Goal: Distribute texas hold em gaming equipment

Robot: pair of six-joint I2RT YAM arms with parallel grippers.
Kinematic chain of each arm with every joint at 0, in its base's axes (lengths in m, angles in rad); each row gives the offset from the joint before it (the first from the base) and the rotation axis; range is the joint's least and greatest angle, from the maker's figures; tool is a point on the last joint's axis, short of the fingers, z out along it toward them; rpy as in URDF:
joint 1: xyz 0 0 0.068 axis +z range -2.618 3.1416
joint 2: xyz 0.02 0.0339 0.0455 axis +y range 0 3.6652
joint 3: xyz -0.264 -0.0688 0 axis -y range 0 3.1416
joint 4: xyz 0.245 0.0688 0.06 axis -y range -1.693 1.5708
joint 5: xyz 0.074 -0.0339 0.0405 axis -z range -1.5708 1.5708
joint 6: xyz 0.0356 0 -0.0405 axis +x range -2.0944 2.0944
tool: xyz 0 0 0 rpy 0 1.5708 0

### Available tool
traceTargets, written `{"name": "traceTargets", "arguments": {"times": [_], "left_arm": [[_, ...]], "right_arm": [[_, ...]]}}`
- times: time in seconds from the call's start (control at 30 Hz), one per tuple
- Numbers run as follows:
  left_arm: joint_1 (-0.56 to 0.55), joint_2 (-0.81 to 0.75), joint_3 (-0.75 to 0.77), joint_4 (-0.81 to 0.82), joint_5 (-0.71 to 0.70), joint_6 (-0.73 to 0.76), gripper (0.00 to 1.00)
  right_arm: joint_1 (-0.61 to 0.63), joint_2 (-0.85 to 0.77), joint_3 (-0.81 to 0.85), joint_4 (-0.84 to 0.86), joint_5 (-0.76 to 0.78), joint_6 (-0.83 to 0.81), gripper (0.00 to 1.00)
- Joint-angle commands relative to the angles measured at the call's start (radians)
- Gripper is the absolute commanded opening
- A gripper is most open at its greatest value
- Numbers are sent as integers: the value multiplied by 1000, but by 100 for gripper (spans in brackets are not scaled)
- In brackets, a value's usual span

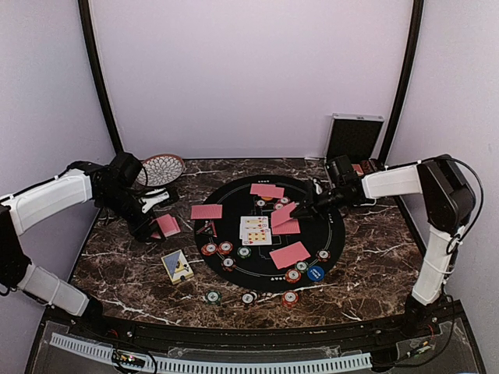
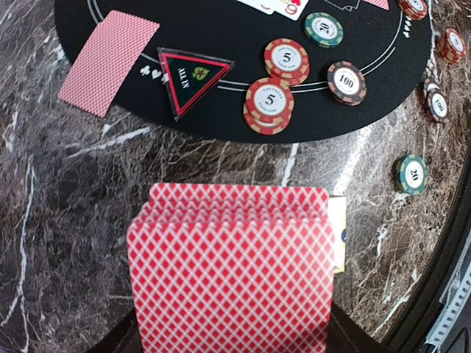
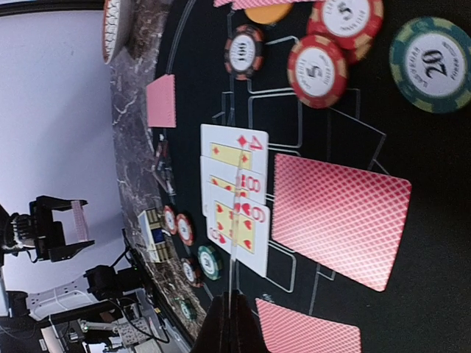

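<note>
Deck (image 2: 232, 272) looks fanned, L wrist cam only.

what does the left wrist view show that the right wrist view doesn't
Only the left wrist: readable lettering on the ALL IN triangle, and the deck of red-backed cards filling the foreground.
Only the right wrist: the readable face-up cards with the six of hearts on top, the patterned bowl, and the shut right gripper pinching what looks like a card edge-on.
Both: the black mat, red 5 chips, a 100 chip and the marble table.
</note>
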Motion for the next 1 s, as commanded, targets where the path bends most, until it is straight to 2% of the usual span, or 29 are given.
{"name": "traceTargets", "arguments": {"times": [0.0, 0.2, 0.47, 0.67, 0.8, 0.97], "left_arm": [[61, -92, -71, 19, -10, 31, 0], [122, -180, -180, 26, -16, 73, 0], [199, -214, -277, 17, -6, 169, 0], [210, -254, -383, 46, 8, 275, 0], [210, -267, -443, 70, 22, 322, 0], [210, -204, -479, 94, 38, 356, 0]], "right_arm": [[-9, 41, 11, -82, 81, -98, 0], [-23, 39, -26, -97, 123, -127, 0], [-31, 54, -34, -140, 171, -161, 0], [-31, 58, -18, -195, 228, -189, 0], [-31, 52, -15, -225, 261, -207, 9], [-31, 46, -12, -244, 282, -211, 20]]}}
